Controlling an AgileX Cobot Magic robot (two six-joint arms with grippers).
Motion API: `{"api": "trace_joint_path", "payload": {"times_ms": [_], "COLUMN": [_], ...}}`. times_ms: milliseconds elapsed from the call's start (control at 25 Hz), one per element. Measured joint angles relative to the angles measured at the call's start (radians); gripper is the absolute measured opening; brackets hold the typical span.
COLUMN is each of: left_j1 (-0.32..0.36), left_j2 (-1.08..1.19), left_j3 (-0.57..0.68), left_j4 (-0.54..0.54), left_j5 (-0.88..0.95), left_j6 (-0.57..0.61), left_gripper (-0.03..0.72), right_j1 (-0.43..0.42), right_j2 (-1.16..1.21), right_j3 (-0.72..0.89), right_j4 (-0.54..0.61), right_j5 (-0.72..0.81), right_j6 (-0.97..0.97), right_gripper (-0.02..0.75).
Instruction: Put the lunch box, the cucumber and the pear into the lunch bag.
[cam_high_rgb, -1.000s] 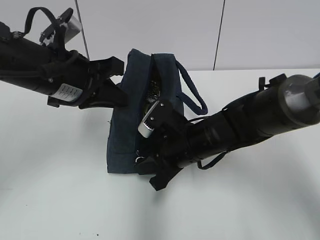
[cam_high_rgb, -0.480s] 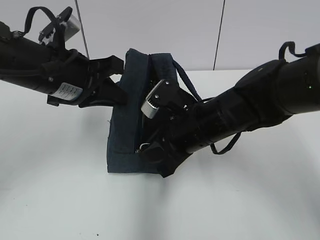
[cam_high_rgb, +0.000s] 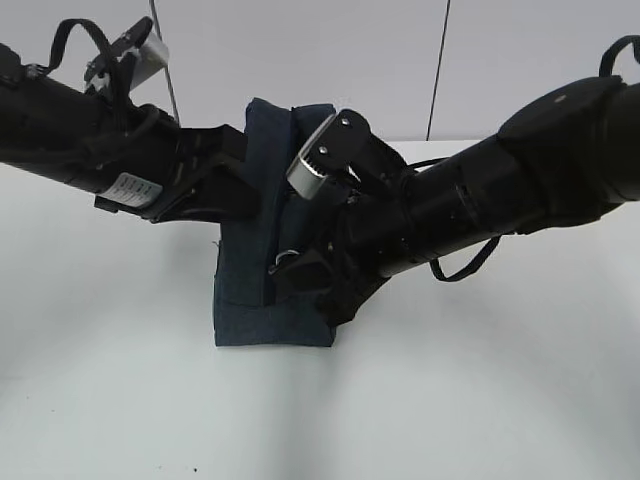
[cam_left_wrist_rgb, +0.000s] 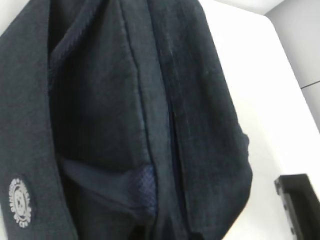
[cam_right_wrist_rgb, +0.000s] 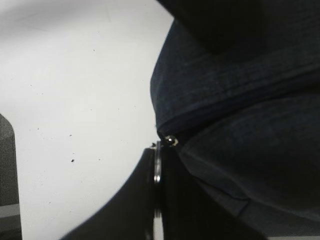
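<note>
The dark navy lunch bag (cam_high_rgb: 250, 290) stands in the middle of the white table. It fills the left wrist view (cam_left_wrist_rgb: 190, 100) and the right side of the right wrist view (cam_right_wrist_rgb: 240, 100). My right gripper (cam_high_rgb: 287, 266) lies over the bag's top and is shut on the silver ring pull (cam_right_wrist_rgb: 157, 167), seen edge-on between its fingers. My left gripper (cam_high_rgb: 235, 175) is open at the bag's far left end. One black finger (cam_left_wrist_rgb: 300, 205) stands apart from the fabric. The lunch box, the cucumber and the pear are out of view.
The white table (cam_high_rgb: 450, 400) spreads in front and to both sides of the bag. A pale wall with a dark vertical seam (cam_high_rgb: 437, 70) rises behind. Both black arms reach over the bag from opposite sides.
My right gripper has moved along the bag's top, away from the near end, with the ring pull in it. The right arm has swung up and over the bag, hiding the opening. The left arm barely moved.
</note>
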Motion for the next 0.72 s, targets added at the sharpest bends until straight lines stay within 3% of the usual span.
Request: {"api": "trace_joint_path", "payload": {"times_ms": [160,440,720], "left_j1": [0.000,0.000,0.000], "left_j2": [0.000,0.000,-0.016], "left_j3": [0.000,0.000,0.000], "left_j4": [0.054,0.108,0.232], "left_j5": [0.033,0.074,0.132], "left_j6": [0.001,0.001,0.001], "left_gripper": [0.214,0.237,0.261], "right_j1": [0.000,0.000,0.000], "right_j2": [-0.030,-0.070,-0.075], "right_j3": [0.002,0.002,-0.038], "right_j4": [-0.001,0.001,0.026], "right_j5": [-0.019,-0.050,-0.078], "right_j6": [0.002,0.004,0.004], "right_gripper": [0.006,0.006,0.006]}}
